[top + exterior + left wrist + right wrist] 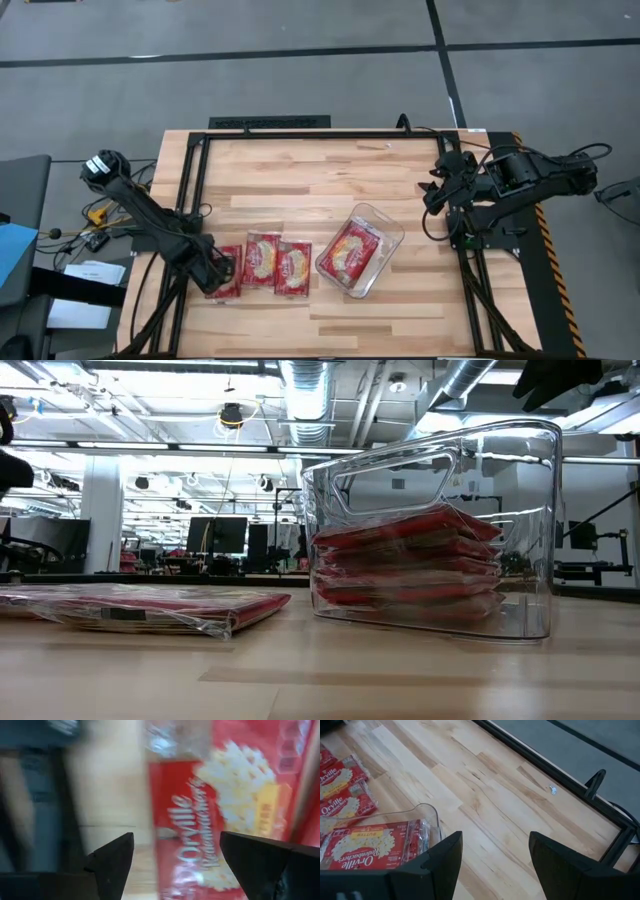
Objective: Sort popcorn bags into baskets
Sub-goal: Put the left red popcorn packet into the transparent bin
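Note:
Three red popcorn bags lie flat in a row near the table's near-left part: the leftmost [229, 272], the middle [262, 260] and the right one [294, 268]. The clear basket [388, 232] stands to their right and holds several stacked bags [351, 252], also seen in the low view [410, 565]. My left gripper [217, 270] is open, low over the leftmost bag [225, 815], with a finger on either side of its lettered end. My right gripper [495, 860] is open and raised at the right edge [437, 190], beyond the basket [427, 812].
A black frame [300, 133] runs along the table's far and side edges. Bare wood lies between the basket and the far edge [485, 795]. Cables and gear [95, 215] sit off the table's left side.

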Motion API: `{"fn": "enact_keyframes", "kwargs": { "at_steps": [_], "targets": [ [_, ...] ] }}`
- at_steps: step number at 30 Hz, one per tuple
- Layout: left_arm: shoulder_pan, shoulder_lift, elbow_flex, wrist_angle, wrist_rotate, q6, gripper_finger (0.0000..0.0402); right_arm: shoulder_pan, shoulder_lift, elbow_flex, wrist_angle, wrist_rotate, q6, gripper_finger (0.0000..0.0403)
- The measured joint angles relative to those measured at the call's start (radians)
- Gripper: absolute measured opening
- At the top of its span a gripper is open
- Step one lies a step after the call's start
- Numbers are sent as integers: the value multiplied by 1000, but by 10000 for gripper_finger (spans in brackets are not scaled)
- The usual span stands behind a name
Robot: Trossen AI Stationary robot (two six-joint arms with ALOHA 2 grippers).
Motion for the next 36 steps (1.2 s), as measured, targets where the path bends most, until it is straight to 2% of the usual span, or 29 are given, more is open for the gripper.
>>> {"fn": "enact_keyframes", "kwargs": {
  "at_steps": [4, 9, 13, 20, 25, 32, 36],
  "targets": [
    [0, 0, 38, -79, 9, 5, 285, 0, 0, 0, 0, 4, 0, 255],
    [0, 1, -45, 73, -44, 17, 285, 0, 0, 0, 0, 4, 0, 255],
    [0, -1, -110, 123, -28, 5, 285, 0, 0, 0, 3, 3, 1, 255],
    [-2, -31, -144, 251, -109, 29, 275, 0, 0, 0, 8, 6, 15, 255],
    [-2, -30, -147, 277, -162, 39, 217, -1, 0, 0, 15, 24, 16, 255],
    [2, -20, -154, 303, -325, 81, 99, -1, 0, 0, 34, 30, 14, 255],
    [0, -25, -153, 306, -378, 103, 24, -1, 0, 0, 34, 32, 11, 255]
  ]
}}
